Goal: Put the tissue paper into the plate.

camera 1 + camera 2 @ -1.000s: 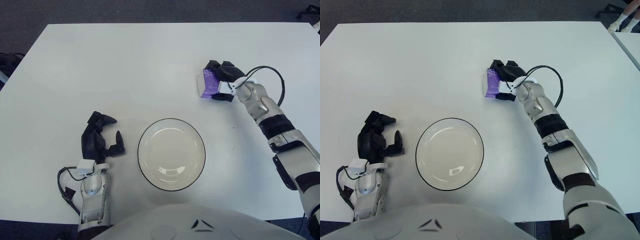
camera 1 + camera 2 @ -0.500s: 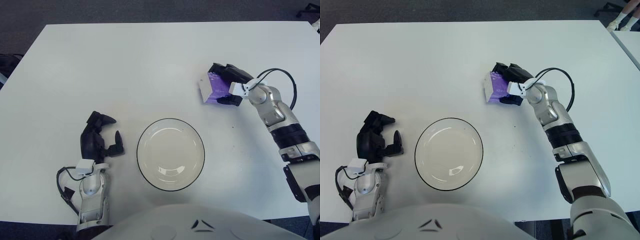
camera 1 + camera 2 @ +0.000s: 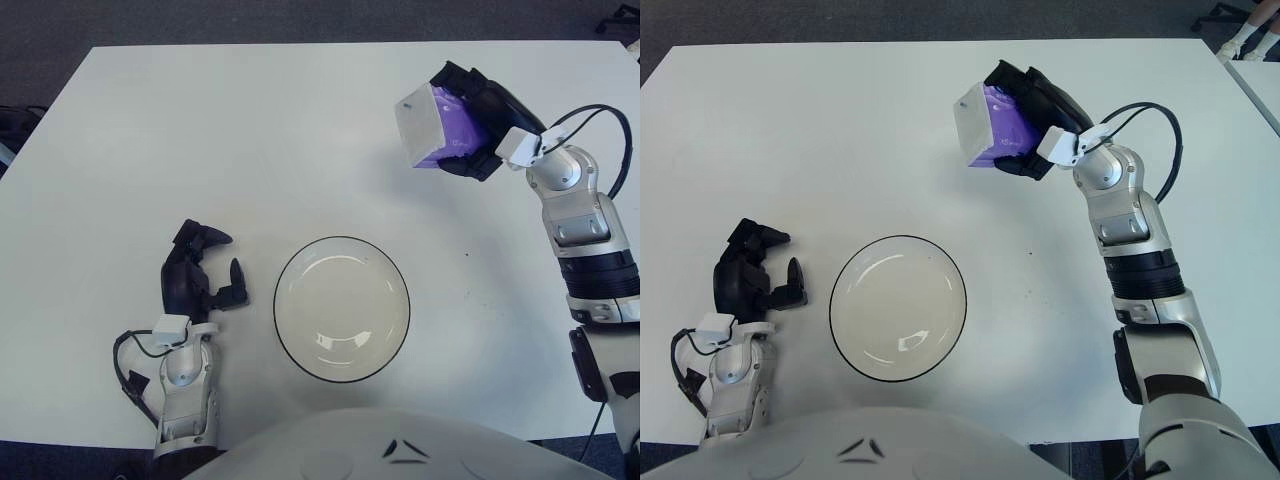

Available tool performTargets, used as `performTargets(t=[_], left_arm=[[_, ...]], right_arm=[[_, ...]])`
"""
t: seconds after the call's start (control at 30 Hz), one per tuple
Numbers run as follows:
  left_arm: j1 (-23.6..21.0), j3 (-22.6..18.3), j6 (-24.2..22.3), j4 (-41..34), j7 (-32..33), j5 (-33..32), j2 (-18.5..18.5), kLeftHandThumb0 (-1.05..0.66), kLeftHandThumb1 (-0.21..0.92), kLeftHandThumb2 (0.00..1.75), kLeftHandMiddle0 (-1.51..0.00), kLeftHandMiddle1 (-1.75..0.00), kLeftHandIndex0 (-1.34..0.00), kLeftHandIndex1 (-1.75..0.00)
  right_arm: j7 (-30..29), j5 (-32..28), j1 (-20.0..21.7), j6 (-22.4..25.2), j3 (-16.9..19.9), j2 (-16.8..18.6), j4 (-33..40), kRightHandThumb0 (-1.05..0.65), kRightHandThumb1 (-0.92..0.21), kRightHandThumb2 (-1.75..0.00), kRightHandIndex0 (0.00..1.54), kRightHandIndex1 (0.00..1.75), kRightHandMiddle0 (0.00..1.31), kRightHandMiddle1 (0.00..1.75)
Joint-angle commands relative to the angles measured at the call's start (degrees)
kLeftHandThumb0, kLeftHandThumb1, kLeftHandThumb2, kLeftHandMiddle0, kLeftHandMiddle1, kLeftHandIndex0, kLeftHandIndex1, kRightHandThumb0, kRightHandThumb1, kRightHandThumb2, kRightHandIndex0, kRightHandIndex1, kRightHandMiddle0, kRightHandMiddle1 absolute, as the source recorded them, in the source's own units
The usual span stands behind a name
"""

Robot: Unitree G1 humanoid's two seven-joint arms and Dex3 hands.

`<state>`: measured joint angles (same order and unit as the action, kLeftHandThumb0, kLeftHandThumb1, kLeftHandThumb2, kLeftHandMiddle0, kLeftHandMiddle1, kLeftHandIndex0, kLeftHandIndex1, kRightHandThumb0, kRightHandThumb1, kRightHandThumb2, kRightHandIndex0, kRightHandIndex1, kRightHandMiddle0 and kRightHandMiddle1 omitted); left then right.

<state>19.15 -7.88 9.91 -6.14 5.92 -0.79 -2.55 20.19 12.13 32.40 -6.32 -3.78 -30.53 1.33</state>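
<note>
White and broad, the table [image 3: 250, 130] fills most of both views, with dark carpet showing past its far edge. Toward the robot and to the left of the right hand [image 3: 478, 120] sits the plate [image 3: 342, 309], a shallow white dish with a thin dark rim, and nothing lies in it; only a small glint of light shows on its near inner slope. It lies between the two hands, closer to the left one. The tissue paper [image 3: 432, 127] is a small rectangular pack, purple on its broad side and white-grey on the end turned toward the left of the view, tilted so that one corner points down. It is clasped in the right hand, whose black fingers [image 3: 1030, 90] wrap over the pack's far side and under its right edge, pressing it between them. Pack and hand show over the far right part of the table, beyond the plate and to its right, well apart from it; the pack appears raised off the tabletop. A black cable loops from the right wrist, and the white forearm runs back toward the robot along the right side. The left hand [image 3: 196, 272] shows just left of the plate, near the table's front edge, its dark fingers loosely curled and holding nothing.
</note>
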Motion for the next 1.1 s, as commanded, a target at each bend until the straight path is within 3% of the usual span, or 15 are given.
performTargets(t=[0.0,0.2,0.33,0.5,0.57,0.67,0.8,0.97,1.07], left_arm=[[1.7,0.0,-5.1,2.9,0.7,0.5,-0.2,-0.01,0.0,1.66,-0.84,-1.75,-0.66,-1.67],[1.5,-0.1,-6.2,2.6,0.8,0.5,-0.2,-0.01,0.01,1.65,-0.84,-1.75,-0.65,-1.67],[1.4,-0.1,-6.4,2.5,0.6,0.1,-0.2,-0.01,0.01,1.65,-0.83,-1.75,-0.65,-1.67],[1.3,-0.1,-6.5,2.4,0.5,0.0,-0.3,-0.01,0.01,1.65,-0.83,-1.75,-0.65,-1.67],[1.3,-0.1,-6.1,2.5,0.3,-0.3,-0.4,-0.01,0.01,1.65,-0.83,-1.75,-0.65,-1.67],[1.3,0.0,-5.5,2.7,0.0,-0.5,-0.3,-0.01,0.01,1.65,-0.83,-1.75,-0.65,-1.67],[1.5,0.1,-4.9,2.9,-0.3,-0.7,-0.3,-0.01,0.02,1.64,-0.82,-1.75,-0.65,-1.67],[1.6,0.4,-5.3,2.6,0.2,-0.1,-0.3,-0.01,0.02,1.64,-0.83,-1.75,-0.64,-1.67],[1.7,0.5,-5.5,2.5,0.4,0.3,-0.3,-0.01,-0.01,1.68,-0.85,-1.75,-0.66,-1.68]], right_arm=[[0.1,-3.0,-1.7,-1.5,0.6,2.2,3.2,0.0,0.09,-1.74,0.94,1.65,0.7,1.75],[-0.2,-5.1,-0.9,-8.4,0.9,4.1,2.2,0.0,0.07,-1.75,0.89,1.72,0.69,1.75],[0.6,-6.4,-0.1,-10.1,-0.1,5.8,2.6,0.0,0.06,-1.75,0.87,1.74,0.69,1.75],[1.9,-8.5,-2.0,-16.6,-1.7,7.6,3.3,0.0,0.06,-1.75,0.87,1.75,0.69,1.75],[4.6,-12.2,-3.4,-17.7,-3.5,8.9,4.6,0.0,0.06,-1.75,0.87,1.75,0.69,1.75],[7.2,-15.2,-3.7,-17.1,-4.4,8.9,6.3,0.0,0.06,-1.75,0.87,1.74,0.69,1.75],[12.3,-18.2,-5.7,-11.5,-6.5,6.9,13.1,0.0,0.08,-1.75,0.92,1.68,0.7,1.75],[13.9,-16.1,-7.4,-8.9,-7.8,6.6,16.7,0.0,0.11,-1.75,0.96,1.61,0.71,1.75],[14.0,-13.5,-7.8,-10.5,-9.3,7.2,16.0,0.0,0.11,-1.75,0.96,1.61,0.71,1.75]])
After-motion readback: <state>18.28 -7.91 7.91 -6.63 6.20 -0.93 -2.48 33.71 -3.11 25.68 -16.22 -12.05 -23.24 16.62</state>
